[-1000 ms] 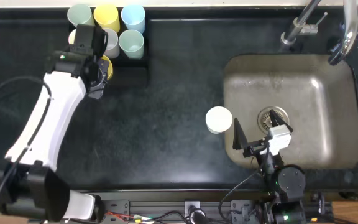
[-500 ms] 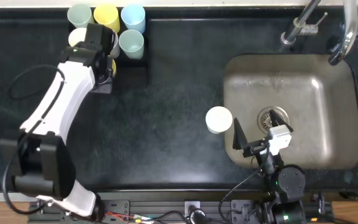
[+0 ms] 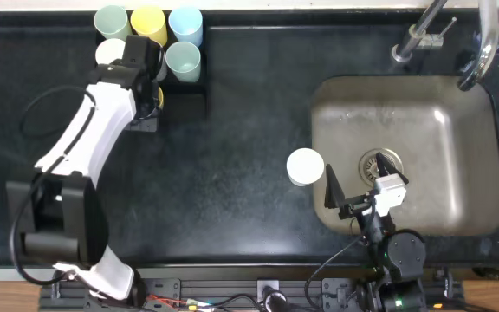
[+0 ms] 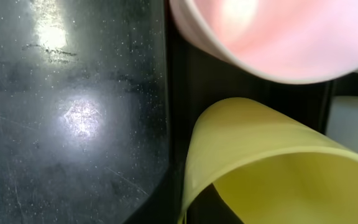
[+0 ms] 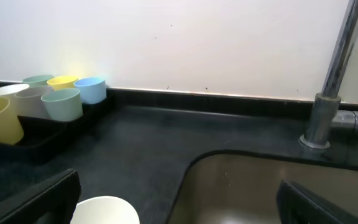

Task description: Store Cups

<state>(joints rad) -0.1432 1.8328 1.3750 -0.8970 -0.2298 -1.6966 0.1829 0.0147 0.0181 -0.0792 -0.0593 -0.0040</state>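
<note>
At ten o'clock on the countertop (image 3: 232, 173), the left gripper (image 3: 137, 65) hangs over a black tray (image 3: 184, 104) of cups. It is close above a yellow cup (image 3: 150, 94) at the tray's six o'clock end; whether its jaws pinch that cup cannot be told. Toward four o'clock, a white cup (image 3: 305, 166) sits at the sink's (image 3: 423, 130) nine o'clock rim. Just beside it, the right gripper (image 3: 358, 186) rests with jaws spread wide, holding nothing.

Cut off by the picture's edge: yellow cup (image 4: 260, 149), blurred pale cup (image 4: 278, 37) just beside it, white cup (image 5: 104, 210) by the sink (image 5: 229, 158) rim.
</note>
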